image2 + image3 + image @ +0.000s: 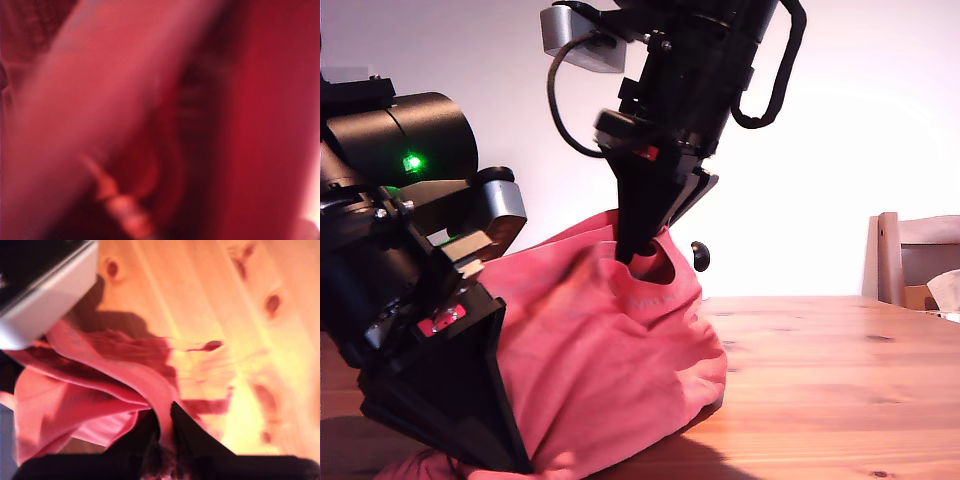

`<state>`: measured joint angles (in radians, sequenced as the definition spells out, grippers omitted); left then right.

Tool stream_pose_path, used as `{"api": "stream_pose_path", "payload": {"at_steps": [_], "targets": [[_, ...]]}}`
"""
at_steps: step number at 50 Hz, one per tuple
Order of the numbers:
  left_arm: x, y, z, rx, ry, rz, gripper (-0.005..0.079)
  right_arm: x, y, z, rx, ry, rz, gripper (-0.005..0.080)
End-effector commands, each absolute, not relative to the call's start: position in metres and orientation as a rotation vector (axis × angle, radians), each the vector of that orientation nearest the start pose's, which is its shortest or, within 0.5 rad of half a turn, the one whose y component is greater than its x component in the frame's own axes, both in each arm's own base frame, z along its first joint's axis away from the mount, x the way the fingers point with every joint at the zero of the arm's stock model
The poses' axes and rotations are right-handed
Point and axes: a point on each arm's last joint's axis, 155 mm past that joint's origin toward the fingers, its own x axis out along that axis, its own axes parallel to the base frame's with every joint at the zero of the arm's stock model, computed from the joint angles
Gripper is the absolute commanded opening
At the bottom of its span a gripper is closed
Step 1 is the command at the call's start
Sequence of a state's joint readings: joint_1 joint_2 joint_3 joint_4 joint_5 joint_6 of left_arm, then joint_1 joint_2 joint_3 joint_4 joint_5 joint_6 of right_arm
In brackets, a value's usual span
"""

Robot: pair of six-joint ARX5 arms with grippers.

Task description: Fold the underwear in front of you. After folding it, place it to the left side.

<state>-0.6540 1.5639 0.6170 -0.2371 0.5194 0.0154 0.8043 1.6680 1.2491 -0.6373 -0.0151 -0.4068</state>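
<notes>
The underwear (610, 380) is being held up off the table (840, 380), pinched in my second gripper (165, 427); my first gripper's state cannot be told. Next, a fold-over is being called for.

colour: coral-red underwear (600, 370), soft cotton by the look of it, a faint pale print on the front
state: all bunched and wrinkly, not folded flat at all
pose: pulled up into a tent shape, top edge pinched and lifted, the rest draping down in loose folds
where: lower part sits on the wooden table, toward the exterior view's left
close up: the second wrist view shows a hemmed fold (150, 390) rising off the wood; the first wrist view is just red blur (125, 100)
</notes>
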Motion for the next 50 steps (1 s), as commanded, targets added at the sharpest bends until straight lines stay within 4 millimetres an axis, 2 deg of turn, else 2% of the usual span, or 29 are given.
{"api": "stream_pose_path", "payload": {"at_steps": [1,9,19,25,28,36,45,50], "targets": [[0.144,-0.225,-0.041,0.140,1.403,-0.992,-0.0024,0.294,0.304,0.117,-0.762,0.798,0.936,0.0009],[0.142,-0.226,-0.040,0.137,1.401,-1.009,-0.0024,0.309,0.315,0.130,-0.740,0.712,0.914,0.0146],[0.139,-0.228,-0.039,0.130,1.407,-1.025,-0.0024,0.326,0.331,0.150,-0.735,0.574,0.916,0.0147],[0.136,-0.230,-0.037,0.115,1.415,-1.041,-0.0024,0.329,0.331,0.151,-0.748,0.562,0.917,0.0147],[0.136,-0.231,-0.037,0.111,1.412,-1.046,-0.0024,0.325,0.326,0.146,-0.723,0.608,0.910,0.0147],[0.143,-0.237,-0.027,0.105,1.362,-1.059,-0.0024,0.299,0.314,0.124,-0.667,0.781,0.936,0.0147],[0.164,-0.249,0.008,0.090,1.222,-1.083,-0.0024,0.291,0.317,0.122,-0.630,0.812,0.967,0.0147],[0.170,-0.254,0.025,0.083,1.165,-1.094,-0.0024,0.287,0.308,0.116,-0.615,0.868,0.953,0.0147]]}}
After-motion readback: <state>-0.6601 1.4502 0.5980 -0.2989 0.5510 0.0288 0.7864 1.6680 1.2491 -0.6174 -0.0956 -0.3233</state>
